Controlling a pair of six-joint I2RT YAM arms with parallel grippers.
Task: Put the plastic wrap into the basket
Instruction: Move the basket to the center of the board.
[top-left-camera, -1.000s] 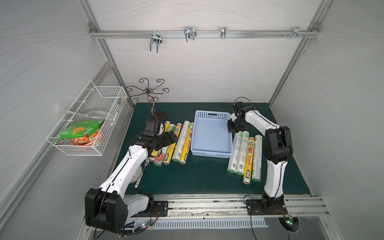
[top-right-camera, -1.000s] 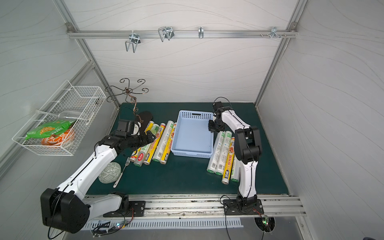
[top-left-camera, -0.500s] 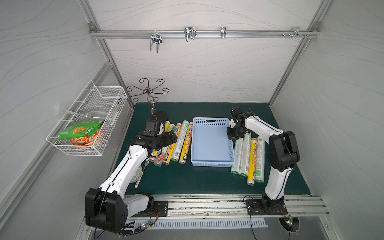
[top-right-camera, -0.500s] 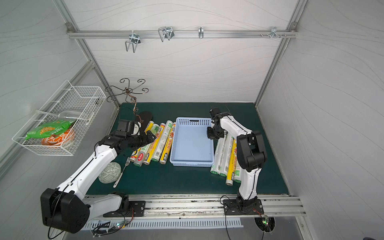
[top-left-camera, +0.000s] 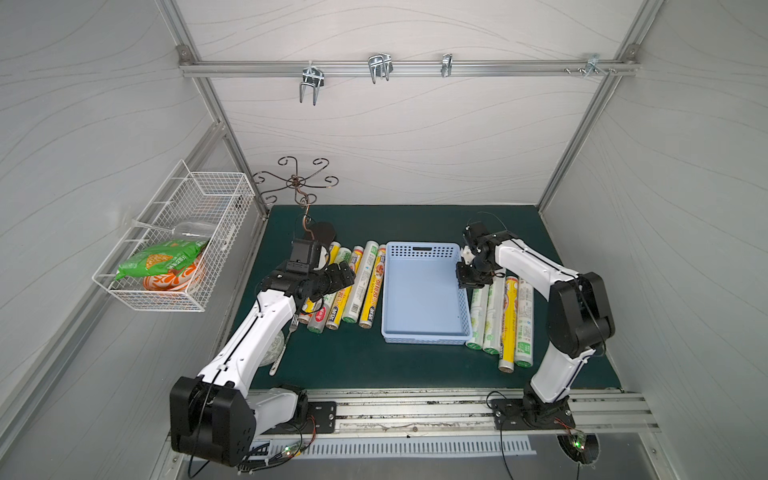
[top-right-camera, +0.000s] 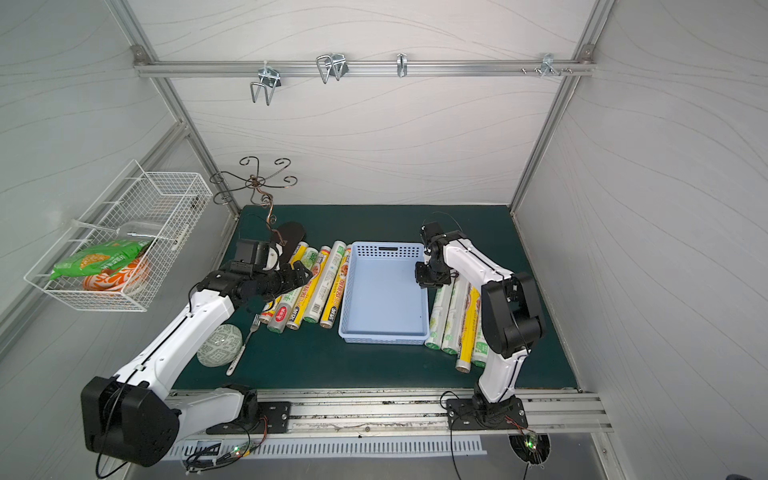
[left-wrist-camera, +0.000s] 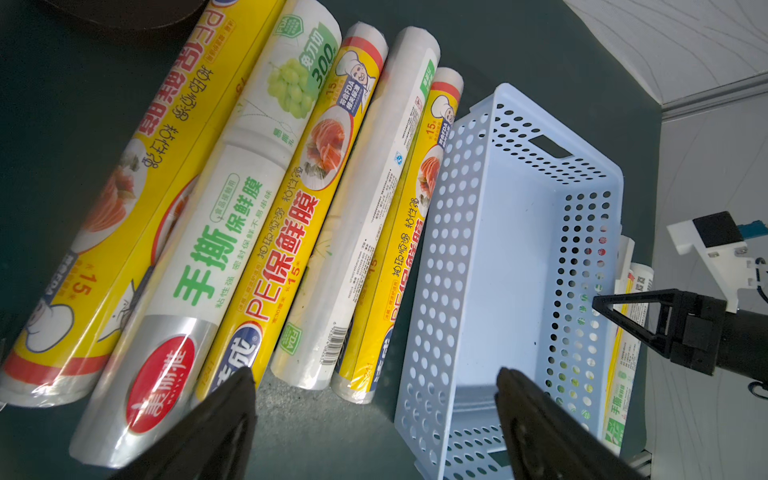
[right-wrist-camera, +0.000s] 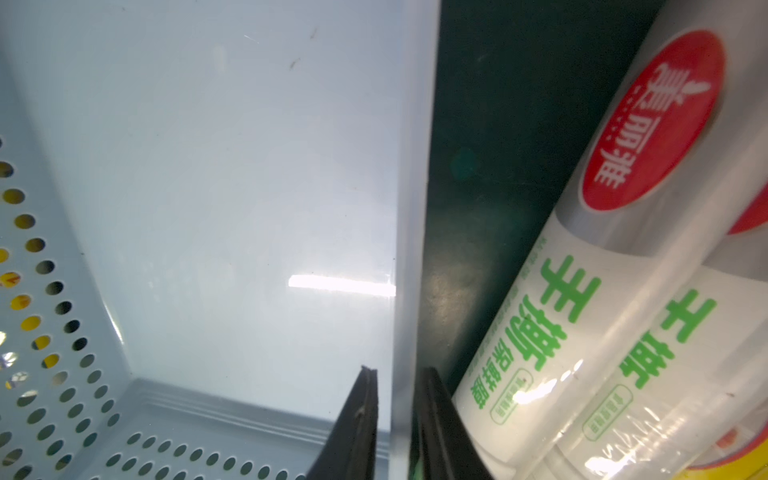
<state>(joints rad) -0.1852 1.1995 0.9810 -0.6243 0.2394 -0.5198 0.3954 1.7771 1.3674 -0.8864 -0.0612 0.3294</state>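
Right hand (right-wrist-camera: 397, 370) is narrow and not clamped. Its two fingertips straddle the long side wall of the basket (right-wrist-camera: 409, 208), one inside and one outside, with a sliver of gap showing on the inner side. Both top views agree: right hand (top-left-camera: 468, 283) (top-right-camera: 430, 279) points down onto that wall, on the half nearer the handle-slot end. Basket is light blue with perforated sides and lies flat on the table (top-left-camera: 415, 365). Just past the hand's outer finger lies plastic wrap (right-wrist-camera: 582, 311): white rolls with green print and a red oval label, close beside the basket wall with a strip of green table between. A top view shows four rolls (top-left-camera: 509, 320) in that group, side by side and parallel to the basket, one of them yellow.

Left hand (left-wrist-camera: 374, 370) is wide open, hovering above the table on the basket's other side. Under and ahead of it are five rolls (left-wrist-camera: 266, 208) side by side, yellow and white alternating. The one furthest from the hand's left finger lies right against the basket wall (left-wrist-camera: 440, 249); whether it touches cannot be told. In both top views left hand (top-left-camera: 345, 276) (top-right-camera: 305, 274) hangs over these rolls. All the plastic wrap lies on the table outside the basket. A fork (top-left-camera: 286, 345) lies on the table beside the left arm. A wire basket (top-left-camera: 228, 232) hangs on the side wall, well apart.
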